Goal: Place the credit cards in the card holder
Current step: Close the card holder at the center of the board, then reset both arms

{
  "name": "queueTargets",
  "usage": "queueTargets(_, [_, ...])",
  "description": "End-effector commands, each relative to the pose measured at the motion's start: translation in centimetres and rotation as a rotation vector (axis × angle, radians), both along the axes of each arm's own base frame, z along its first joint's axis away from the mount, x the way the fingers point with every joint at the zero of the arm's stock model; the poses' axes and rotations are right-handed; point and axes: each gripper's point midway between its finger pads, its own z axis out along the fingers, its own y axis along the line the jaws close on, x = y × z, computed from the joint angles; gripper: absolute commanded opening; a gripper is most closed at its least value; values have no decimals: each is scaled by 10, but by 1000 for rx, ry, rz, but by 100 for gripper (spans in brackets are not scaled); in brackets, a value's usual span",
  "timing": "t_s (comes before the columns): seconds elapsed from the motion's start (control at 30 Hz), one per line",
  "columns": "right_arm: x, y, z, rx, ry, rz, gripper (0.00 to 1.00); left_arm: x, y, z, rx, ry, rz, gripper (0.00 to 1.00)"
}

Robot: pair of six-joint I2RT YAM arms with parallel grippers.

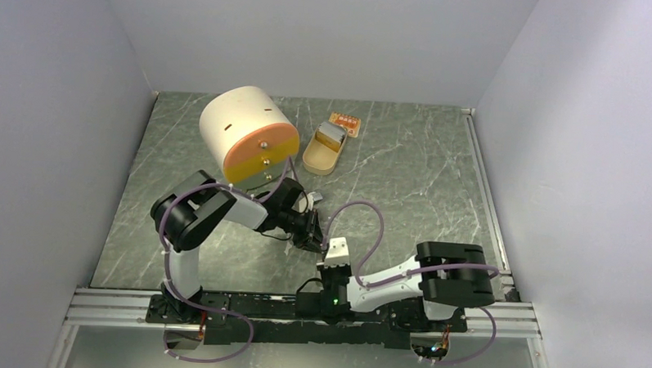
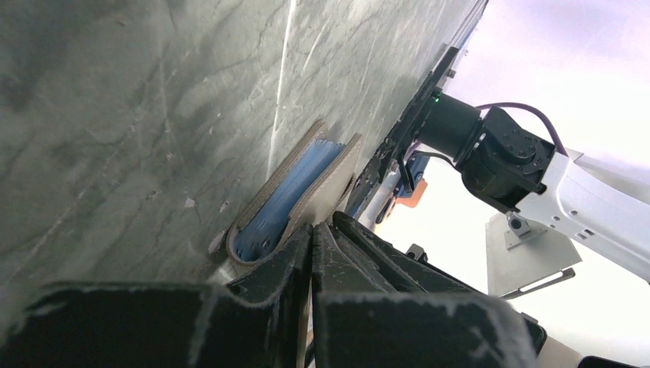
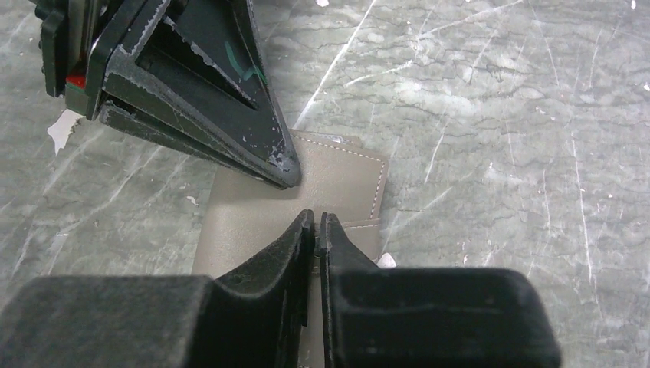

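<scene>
The card holder (image 3: 337, 180) is a flat taupe-grey case with stitched edges, lying on the marble table (image 1: 413, 187); the top view shows it (image 1: 337, 251) between both grippers. The left wrist view shows it edge-on (image 2: 337, 172), slightly open like a book, with the blue-grey card (image 2: 291, 192) inside. My left gripper (image 2: 314, 226) is shut on nothing, its tips against one flap's face; it also shows in the right wrist view (image 3: 283, 172). My right gripper (image 3: 316, 216) is shut on the near flap. The gold-orange card (image 1: 344, 123) lies flat at the back of the table.
A tan oval tin (image 1: 324, 149) stands next to the orange card, with something grey inside. A large cream cylinder with an orange face (image 1: 247, 136) stands behind the left arm. Grey walls close in the table on three sides.
</scene>
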Motion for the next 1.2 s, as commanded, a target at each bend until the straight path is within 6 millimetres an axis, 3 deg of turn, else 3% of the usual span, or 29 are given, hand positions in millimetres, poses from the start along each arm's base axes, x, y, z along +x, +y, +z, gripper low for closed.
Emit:
queueTargets(0.0, [-58,-34,-56,-142,329,2,12,10,37,-42,234,-41,107,9])
queueTargets(0.07, [-50,-23,-36,-129,282,-5,16,17,33,-21,212,-76,111,9])
queueTargets(0.13, [-36,-13,3,-104,207,-27,23,31,31,4,213,-136,117,11])
queueTargets(0.27, [-5,-8,84,22,96,-58,39,71,31,65,220,-292,181,12])
queueTargets(0.33, [6,-11,117,111,82,-48,44,87,33,97,218,-368,214,13])
queueTargets(0.4, [14,-12,135,183,103,-18,49,97,39,128,226,-446,252,17])
queueTargets(0.5, [19,-13,167,327,122,54,63,105,55,175,241,-570,331,30])
queueTargets(0.53, [19,-15,179,373,118,76,72,106,63,191,246,-611,363,35])
queueTargets(0.6, [18,-21,201,470,100,105,99,101,80,225,234,-698,411,45])
queueTargets(0.67, [17,-28,217,543,77,127,99,92,95,246,222,-760,441,61])
queueTargets(0.7, [16,-30,222,565,70,141,99,87,103,255,218,-788,453,88])
queueTargets(0.73, [15,-33,225,578,72,145,99,81,110,260,215,-806,459,100])
queueTargets(0.9, [10,-45,215,592,129,75,99,49,138,268,151,-917,482,99])
queueTargets(1.17, [-2,-31,189,646,231,75,99,11,148,236,11,-913,485,99])
